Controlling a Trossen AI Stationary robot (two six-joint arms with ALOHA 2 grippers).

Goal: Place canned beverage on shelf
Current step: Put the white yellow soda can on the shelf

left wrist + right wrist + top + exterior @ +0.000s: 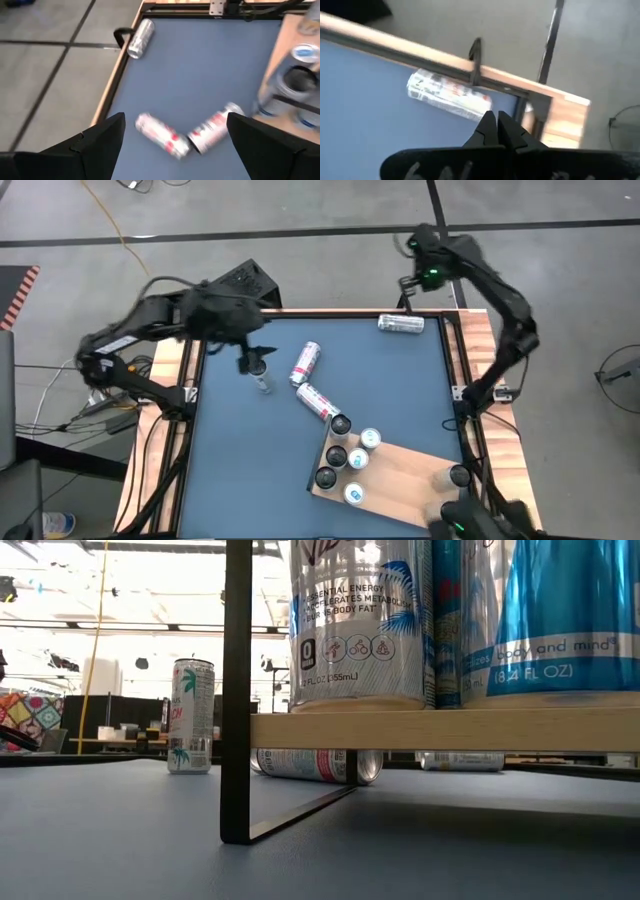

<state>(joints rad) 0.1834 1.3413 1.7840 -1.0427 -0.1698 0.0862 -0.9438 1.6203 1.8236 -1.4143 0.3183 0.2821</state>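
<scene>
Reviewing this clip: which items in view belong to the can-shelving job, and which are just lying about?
Job:
- shelf
- cans already standing on the shelf
- upright can below the open left gripper
- three cans lying on the table

Lying about:
- cables on the floor

A grey concrete floor [330, 210] crossed by dark seam lines surrounds the blue-grey counter [250, 450], which has a light wooden frame [170, 450]. A yellow cable [110, 220] trails across the floor at far left. Beyond the counter, the room is brightly lit, with dark furniture [110, 715] low along its far side.
</scene>
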